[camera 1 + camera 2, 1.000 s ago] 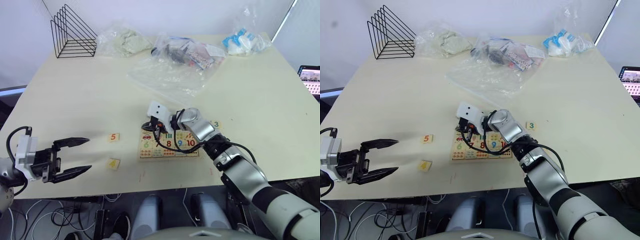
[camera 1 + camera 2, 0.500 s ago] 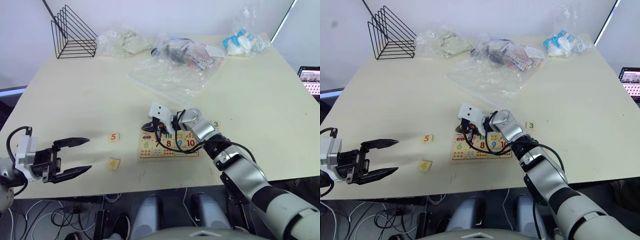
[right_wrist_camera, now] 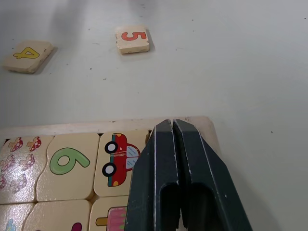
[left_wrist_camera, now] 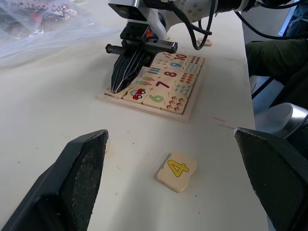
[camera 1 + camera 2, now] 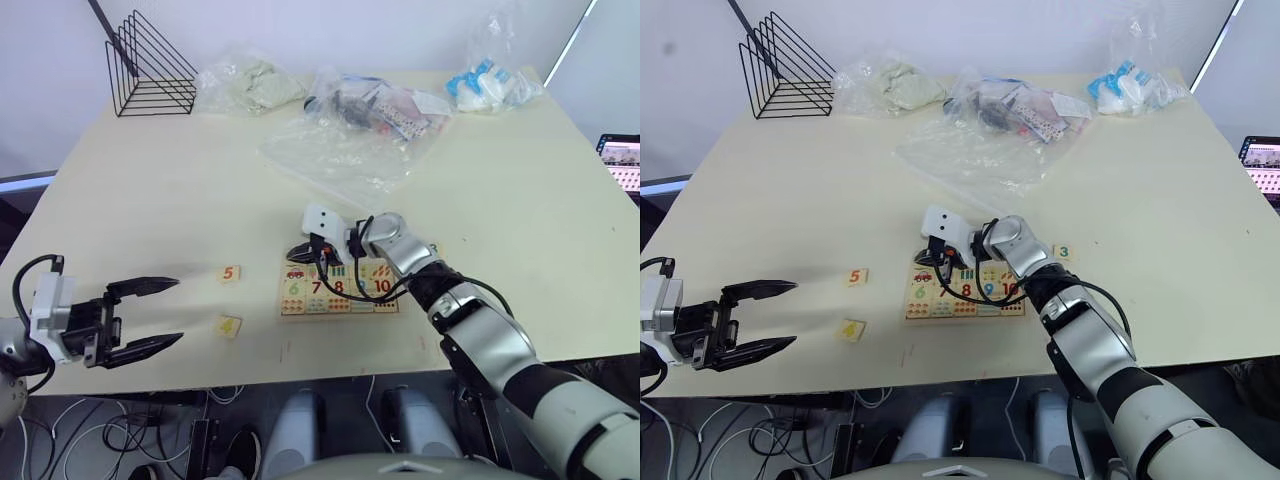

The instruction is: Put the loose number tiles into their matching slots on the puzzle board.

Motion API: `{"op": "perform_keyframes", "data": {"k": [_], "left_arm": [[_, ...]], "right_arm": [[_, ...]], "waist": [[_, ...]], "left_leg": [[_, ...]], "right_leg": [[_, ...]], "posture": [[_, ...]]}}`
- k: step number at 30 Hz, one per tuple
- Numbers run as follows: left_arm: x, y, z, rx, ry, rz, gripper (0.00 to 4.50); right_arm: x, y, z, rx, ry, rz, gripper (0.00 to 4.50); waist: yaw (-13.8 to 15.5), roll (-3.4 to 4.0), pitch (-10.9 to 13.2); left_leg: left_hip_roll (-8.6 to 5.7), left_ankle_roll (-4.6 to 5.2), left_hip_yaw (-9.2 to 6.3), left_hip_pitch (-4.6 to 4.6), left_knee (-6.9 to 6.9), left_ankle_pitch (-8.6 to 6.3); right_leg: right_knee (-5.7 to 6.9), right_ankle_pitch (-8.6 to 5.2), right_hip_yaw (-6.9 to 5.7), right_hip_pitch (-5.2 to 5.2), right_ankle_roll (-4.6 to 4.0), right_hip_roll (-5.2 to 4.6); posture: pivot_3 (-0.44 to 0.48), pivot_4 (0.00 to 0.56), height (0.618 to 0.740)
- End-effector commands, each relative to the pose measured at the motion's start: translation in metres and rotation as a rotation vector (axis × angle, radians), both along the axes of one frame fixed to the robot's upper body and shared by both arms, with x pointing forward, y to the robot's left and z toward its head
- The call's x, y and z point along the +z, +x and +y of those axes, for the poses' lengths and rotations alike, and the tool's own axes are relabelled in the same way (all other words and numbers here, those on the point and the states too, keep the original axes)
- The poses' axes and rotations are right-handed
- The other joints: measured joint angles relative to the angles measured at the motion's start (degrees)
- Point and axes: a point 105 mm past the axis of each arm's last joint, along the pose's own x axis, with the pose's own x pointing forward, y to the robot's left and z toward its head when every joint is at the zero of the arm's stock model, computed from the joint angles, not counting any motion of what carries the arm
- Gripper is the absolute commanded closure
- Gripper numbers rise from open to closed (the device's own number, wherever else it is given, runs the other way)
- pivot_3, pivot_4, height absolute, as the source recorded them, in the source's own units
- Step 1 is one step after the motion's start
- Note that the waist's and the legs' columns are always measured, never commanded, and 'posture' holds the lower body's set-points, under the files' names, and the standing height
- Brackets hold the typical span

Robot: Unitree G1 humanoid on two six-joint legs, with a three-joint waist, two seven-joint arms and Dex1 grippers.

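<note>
The flat wooden puzzle board (image 5: 338, 288) with printed numbers and pictures lies toward the front edge of the pale worktop (image 5: 150, 190), a little right of its middle. Three loose tiles are seen off the board: the small square wooden tile with a red 5 (image 5: 230, 273) just left of the board, the square wooden tile with a yellow 4 (image 5: 229, 326) nearer the front edge, and the square wooden tile with a green 3 (image 5: 1063, 253) just beyond the board's right end.

The right claw (image 3: 169, 159) is pressed shut with nothing between its black fingers, its tip resting at the board's back-left corner beside the red car picture. The left claw (image 5: 140, 317) is held wide apart and empty near the front-left corner of the worktop, well away from the tiles.

The tiles are judged to be light, stiff and thin, with smooth faces, so they are likely to slide when nudged. Because they lie flat, little edge is offered; two opposite side edges are best pinched, with the fingers lowered almost to the worktop. The fit into a slot is judged snug, so a tile has to be set down level and square.
</note>
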Motion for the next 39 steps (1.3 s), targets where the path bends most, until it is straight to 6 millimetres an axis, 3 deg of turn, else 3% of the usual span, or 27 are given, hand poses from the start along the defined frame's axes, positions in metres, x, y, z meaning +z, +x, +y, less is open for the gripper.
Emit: {"op": "perform_keyframes", "data": {"k": [1, 10, 20, 27, 39], "left_arm": [[0.01, -0.001, 0.0, -0.032, 0.015, -0.023, 0.0], [0.01, 0.0, -0.001, -0.036, 0.01, -0.021, 0.0], [0.008, 0.004, -0.001, -0.026, -0.008, 0.002, 0.0], [0.004, 0.007, 0.002, 0.003, -0.028, 0.022, 0.0], [-0.007, 0.01, 0.012, 0.099, -0.036, 0.01, 0.0]], "right_arm": [[-0.013, 0.003, -0.011, -0.019, -0.058, 0.022, 4.46], [0.006, 0.003, -0.004, -0.013, 0.05, 0.019, 4.46], [0.046, -0.001, -0.01, 0.036, 0.174, -0.051, 4.46], [0.064, -0.01, -0.034, 0.018, 0.231, -0.08, 4.46], [0.085, -0.034, -0.121, -0.253, 0.362, -0.099, 4.46]], "waist": [[0.0, 0.01, 0.0], [0.0, 0.02, 0.0], [0.0, -0.05, 0.0], [0.1, -0.16, -0.1], [0.4, -0.2, -0.1]], "left_leg": [[0.0, 0.0, 0.0, 0.0, 0.0, 0.0], [0.0, 0.0, 0.0, -0.01, 0.0, 0.0], [0.0, 0.0, -0.05, -0.09, -0.01, 0.0], [-0.01, 0.0, -0.06, -0.13, 0.0, 0.0], [-0.01, 0.0, -0.08, -0.16, 0.01, 0.0]], "right_leg": [[0.0, 0.0, 0.0, 0.0, 0.0, 0.0], [0.0, 0.0, 0.0, -0.01, 0.0, 0.0], [-0.03, 0.0, -0.03, -0.04, 0.0, 0.0], [-0.07, 0.0, -0.05, -0.03, 0.01, -0.01], [-0.11, 0.01, -0.09, -0.01, 0.01, -0.03]], "posture": [[0.0, 0.15, 0.74], [0.0, 0.15, 0.74], [0.0, 0.15, 0.74], [0.0, 0.15, 0.74], [0.0, 0.15, 0.74]]}}
